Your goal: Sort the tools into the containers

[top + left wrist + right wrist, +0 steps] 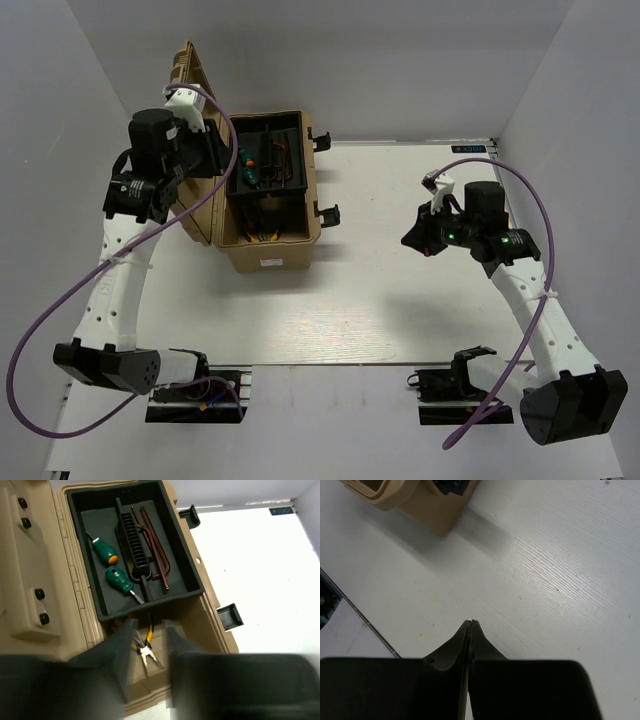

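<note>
An open tan toolbox [265, 250] holds a black tray [195, 580]. Two green-handled screwdrivers [105, 552] [119, 579] lie in the tray's left compartment. The thin dark hex keys [155, 545] lie in its right compartment. Yellow-and-black pliers [146, 650] lie on the box floor below the tray, partly hidden under it. My left gripper [150, 627] is open and empty, hovering high by the lid's hinge side, left of the tray; it also shows in the top view [215, 150]. My right gripper [471, 622] is shut and empty above the bare table, far right of the box [418, 235].
The toolbox lid [30, 570] stands open on the left side, close to my left arm. Two black latches [322, 138] [328, 214] stick out from the box's right wall. The white table [400, 300] ends at walls on the left, right and back.
</note>
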Tool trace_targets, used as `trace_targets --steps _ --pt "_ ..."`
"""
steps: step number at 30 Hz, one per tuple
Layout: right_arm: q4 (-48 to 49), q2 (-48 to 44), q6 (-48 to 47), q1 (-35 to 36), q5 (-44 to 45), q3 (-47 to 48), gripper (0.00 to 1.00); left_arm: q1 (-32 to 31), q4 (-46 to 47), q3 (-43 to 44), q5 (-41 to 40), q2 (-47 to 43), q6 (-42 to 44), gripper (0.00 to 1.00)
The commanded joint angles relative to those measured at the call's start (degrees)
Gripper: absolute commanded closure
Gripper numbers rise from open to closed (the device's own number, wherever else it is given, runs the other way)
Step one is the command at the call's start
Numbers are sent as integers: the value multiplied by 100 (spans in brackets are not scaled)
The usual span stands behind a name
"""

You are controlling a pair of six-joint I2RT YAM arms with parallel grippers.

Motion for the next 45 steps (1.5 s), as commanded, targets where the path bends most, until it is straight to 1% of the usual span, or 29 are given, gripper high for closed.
trace_targets --steps 1,2,3,4,6,7,8,10,11,12,13,14,15,16,17,19,20,21,23,26,27,28,30,31,33,37,40,43,45 --pt "170 -143 52 -72 -158 -47 100 -19 137 308 -67 -371 -94 51" --pt "205 -134 60 -89 -166 -82 100 -19 137 520 -417 -372 -93 44" --pt "223 -143 60 -106 -210 -91 100 -19 15 783 -586 -372 -15 41" --pt "223 -108 78 -124 -245 -91 100 -159 -204 1290 -1136 -372 38 40" --pt "240 6 130 -106 -298 -91 100 -160 -259 1514 -1543 -372 39 38" --pt "240 -37 122 -115 -307 -82 100 -160 -137 1436 -1659 -572 -31 38" --pt "258 -37 122 -124 -316 -91 100 -160 21 1305 -1773 -705 -32 42" --pt "258 -55 122 -124 -298 -117 100 -160 651 815 -1774 -1108 -93 59" --pt "249 -64 113 -150 -307 -135 100 -160 768 725 -1835 -1189 -145 78" --pt "275 -55 113 -133 -325 -161 100 -160 830 672 -1949 -1251 -146 88" --pt "293 -37 130 -150 -325 -161 100 -160 883 671 -2341 -1303 -146 94" --pt "284 -37 122 -150 -342 -161 100 -160 936 601 -2632 -1356 -146 97" --pt "284 -20 130 -142 -351 -153 100 -160 937 435 -2966 -1470 -68 97" --pt "267 -37 122 -150 -360 -144 100 -160 937 347 -3561 -1471 -15 93" --pt "275 -63 130 -168 -360 -153 100 -160 937 189 -3802 -1532 82 68" --pt "293 -55 139 -159 -369 -179 100 -99 753 48 -4085 -1533 83 45" --pt "293 -37 139 -168 -377 -170 100 -98 691 -14 -4138 -1533 83 36" --pt "302 -46 131 -159 -395 -179 100 -46 630 -128 -4138 -1533 83 23" --pt "311 -29 148 -168 -413 -188 100 -46 551 -216 -4138 -1480 -22 18" --pt "302 -64 139 -177 -430 -214 100 -46 550 -357 -4269 -1418 -242 16" --pt "293 -98 139 -185 -439 -240 100 -46 550 -453 -4435 -1418 -347 18" --pt "311 -116 122 -186 -448 -249 100 -46 550 -558 -4855 -1418 -540 28" --pt "284 -160 104 -229 -457 -267 100 -46 874 -787 -5174 -1584 -541 41" --pt "310 -169 113 -212 -491 -293 100 -46 953 -788 -5175 -1585 -541 52" --pt "302 -169 95 -212 -501 -337 100 -46 1007 -788 -5332 -1656 -541 59" --pt "293 -160 95 -221 -571 -329 100 -46 1147 -735 -5518 -1708 -550 59" --pt "293 -195 87 -230 -588 -337 100 -46 1147 -656 -5659 -1708 -480 56" --pt "267 -196 69 -230 -588 -355 100 -46 1261 -779 -5966 -1708 -313 55" --pt "258 -265 43 -264 -606 -390 100 7 1463 -919 -6097 -1708 64 55"
